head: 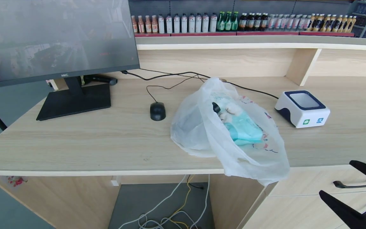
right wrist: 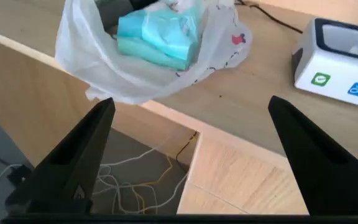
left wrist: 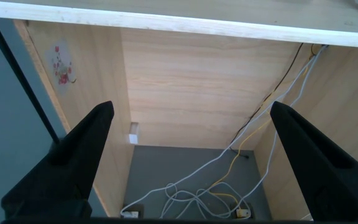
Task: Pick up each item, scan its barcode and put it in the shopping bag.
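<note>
A translucent white shopping bag (head: 246,149) lies on the wooden counter (head: 75,140), its lower end hanging over the front edge. Inside it I see a teal soft pack (head: 245,128) and a dark item (head: 215,107); the bag (right wrist: 104,68) and the teal pack (right wrist: 160,34) also show in the right wrist view. The white barcode scanner (head: 302,108) stands to the right of the bag. My right gripper (head: 354,190) hangs open and empty in front of the counter's front edge at the lower right. My left gripper (left wrist: 191,162) is open and empty, in front of the counter.
A monitor (head: 56,38) on a black stand sits at the back left, with a black mouse (head: 157,111) and cables between it and the bag. Drawers with dark handles (head: 353,184) are under the counter on the right. Loose cables (left wrist: 191,196) lie on the floor in the knee space.
</note>
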You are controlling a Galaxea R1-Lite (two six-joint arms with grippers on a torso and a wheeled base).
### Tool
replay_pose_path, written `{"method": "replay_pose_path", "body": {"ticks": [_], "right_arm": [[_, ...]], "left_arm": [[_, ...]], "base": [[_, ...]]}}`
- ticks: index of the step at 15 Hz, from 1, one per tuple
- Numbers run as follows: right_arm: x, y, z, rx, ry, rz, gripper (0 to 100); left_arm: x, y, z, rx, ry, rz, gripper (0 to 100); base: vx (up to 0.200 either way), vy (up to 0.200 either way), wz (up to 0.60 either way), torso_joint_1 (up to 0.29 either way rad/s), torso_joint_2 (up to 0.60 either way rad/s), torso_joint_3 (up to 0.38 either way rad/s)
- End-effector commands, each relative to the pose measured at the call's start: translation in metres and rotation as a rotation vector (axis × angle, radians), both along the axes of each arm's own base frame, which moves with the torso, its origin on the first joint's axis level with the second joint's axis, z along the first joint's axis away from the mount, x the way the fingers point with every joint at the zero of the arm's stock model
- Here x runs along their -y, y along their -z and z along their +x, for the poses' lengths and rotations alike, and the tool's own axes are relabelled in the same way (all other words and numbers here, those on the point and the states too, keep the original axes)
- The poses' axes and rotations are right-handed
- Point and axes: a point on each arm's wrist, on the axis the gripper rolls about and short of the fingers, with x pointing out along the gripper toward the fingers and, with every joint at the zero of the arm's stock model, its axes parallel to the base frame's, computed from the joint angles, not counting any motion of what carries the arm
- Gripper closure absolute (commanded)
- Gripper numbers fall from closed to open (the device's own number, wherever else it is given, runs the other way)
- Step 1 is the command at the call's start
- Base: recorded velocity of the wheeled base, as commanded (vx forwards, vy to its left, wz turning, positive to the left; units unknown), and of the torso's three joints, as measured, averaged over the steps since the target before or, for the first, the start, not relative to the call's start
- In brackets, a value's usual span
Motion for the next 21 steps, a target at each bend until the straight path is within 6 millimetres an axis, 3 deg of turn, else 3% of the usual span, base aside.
{"method": "replay_pose_path", "body": {"ticks": [1, 4, 9, 19, 21], "right_arm": [[0.019, 0.030, -0.049, -0.061, -0.028, -0.030, 0], [0.038, 0.069, -0.092, -0.102, 0.029, -0.039, 0], [0.034, 0.072, -0.088, -0.174, 0.301, 0.051, 0], [0.033, 0.073, -0.094, -0.089, 0.522, 0.115, 0], [0.033, 0.075, -0.100, -0.024, 0.490, 0.149, 0]], "left_arm": [[0.000, 0.000, 0.000, 0.000, 0.000, -0.001, 0], [0.000, 0.000, 0.000, 0.000, 0.000, -0.002, 0], [0.000, 0.000, 0.000, 0.000, 0.000, -0.001, 0], [0.000, 0.000, 0.000, 0.000, 0.000, -0.001, 0], [0.000, 0.000, 0.000, 0.000, 0.000, -0.001, 0]], "base": [[0.000, 0.000, 0.00, 0.000, 0.00, 0.000], [0.000, 0.000, 0.00, 0.000, 0.00, 0.000], [0.000, 0.000, 0.00, 0.000, 0.00, 0.000], [0.000, 0.000, 0.00, 0.000, 0.00, 0.000], [0.000, 0.000, 0.00, 0.000, 0.00, 0.000]]}}
